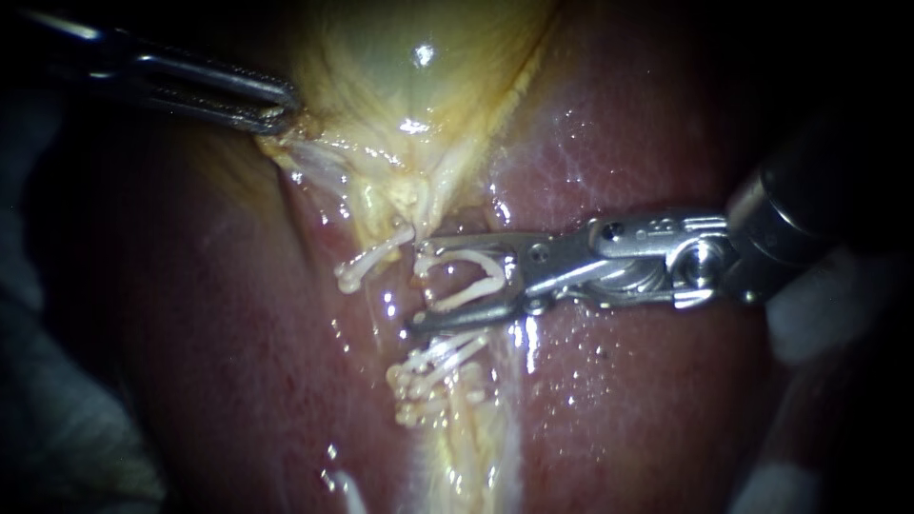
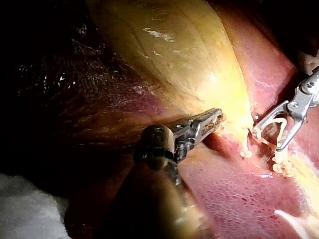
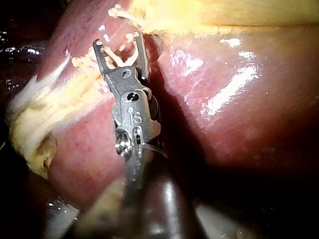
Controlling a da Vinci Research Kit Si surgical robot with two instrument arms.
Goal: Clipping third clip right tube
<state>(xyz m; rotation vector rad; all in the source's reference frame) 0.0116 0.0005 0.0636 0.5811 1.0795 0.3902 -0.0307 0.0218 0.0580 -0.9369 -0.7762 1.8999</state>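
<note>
Glistening red-brown liver [image 1: 666, 400] fills the background, with the pale yellow gallbladder [image 1: 409, 86] lying on it and narrowing to a neck. From the left comes the left instrument [image 1: 276, 112]; its jaws are closed on the gallbladder's pale edge, just beside the neck. The right instrument [image 1: 416, 284] comes in from the right, well apart from the left one, with its tip past the neck and over the strands that leave it. Its jaws stand wide and cradle an open clip [image 1: 471, 293], a white U whose two arms lie one against each jaw, the bend deep in the throat and the mouth facing away from the shaft. Just under the lower jaw, two closed clips [image 1: 424, 371] sit side by side on the right tube [image 1: 468, 409], a pale yellowish strand running from the neck past the jaw tips. Whether that strand lies inside the open clip's mouth cannot be told. Just beyond the upper jaw's tip, on the side of the left instrument, a single closed clip [image 1: 367, 265] lies at a slant on another strand
</note>
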